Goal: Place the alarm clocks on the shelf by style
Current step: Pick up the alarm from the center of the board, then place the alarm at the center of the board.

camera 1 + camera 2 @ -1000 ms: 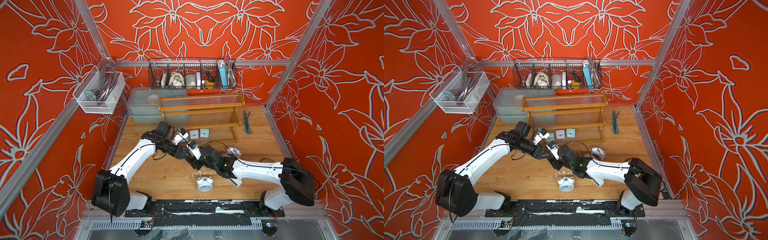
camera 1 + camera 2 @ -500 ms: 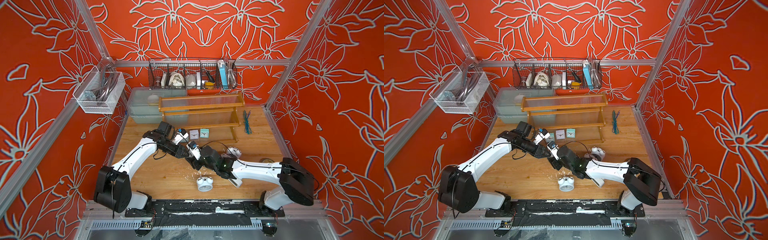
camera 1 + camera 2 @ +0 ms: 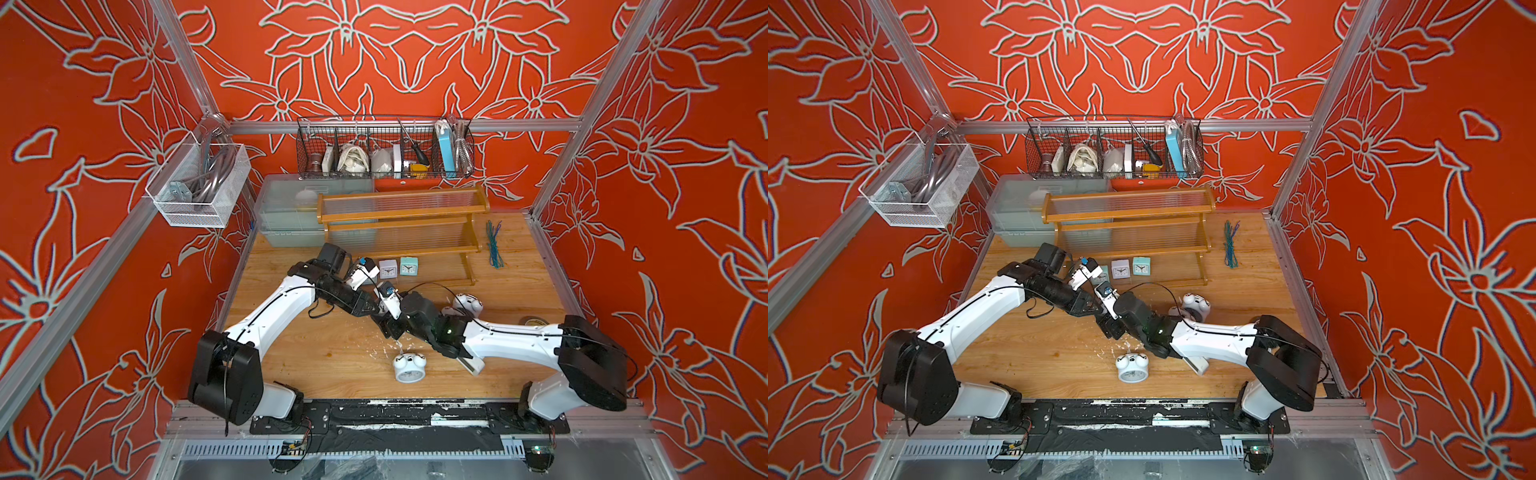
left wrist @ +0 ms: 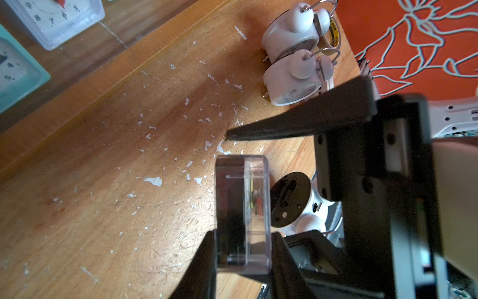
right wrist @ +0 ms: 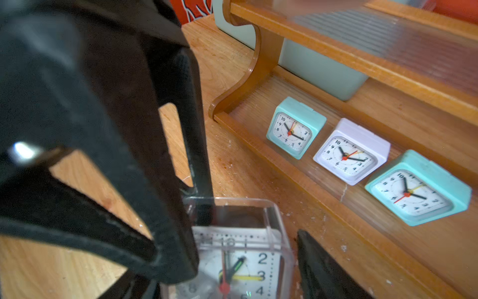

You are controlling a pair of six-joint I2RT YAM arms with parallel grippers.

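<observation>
My left gripper (image 4: 244, 238) is shut on a small square clear-cased alarm clock (image 4: 243, 202), held above the table in front of the shelf (image 3: 399, 208). My right gripper (image 5: 232, 271) stands open around the same clock (image 5: 240, 261), one finger (image 5: 323, 271) apart from its case. In both top views the two grippers meet at mid-table (image 3: 380, 316) (image 3: 1106, 320) and hide the clock. On the shelf's lowest tier stand a teal clock (image 5: 294, 128), a lavender one (image 5: 351, 152) and another teal one (image 5: 419, 187). Two round twin-bell clocks (image 4: 289, 38) (image 4: 292, 85) stand behind my right arm, a third (image 3: 409, 365) in front.
Translucent grey bins (image 3: 286, 212) sit behind the shelf's left end. A black wire basket (image 3: 384, 149) hangs on the back wall, a white mesh basket (image 3: 199, 187) on the left wall. Green ties (image 3: 493, 245) and a tape roll (image 3: 534, 321) lie at the right.
The left gripper has shut on the clear-cased clock. The right gripper's jaws have spread away from it. Both arms have stayed almost in place.
</observation>
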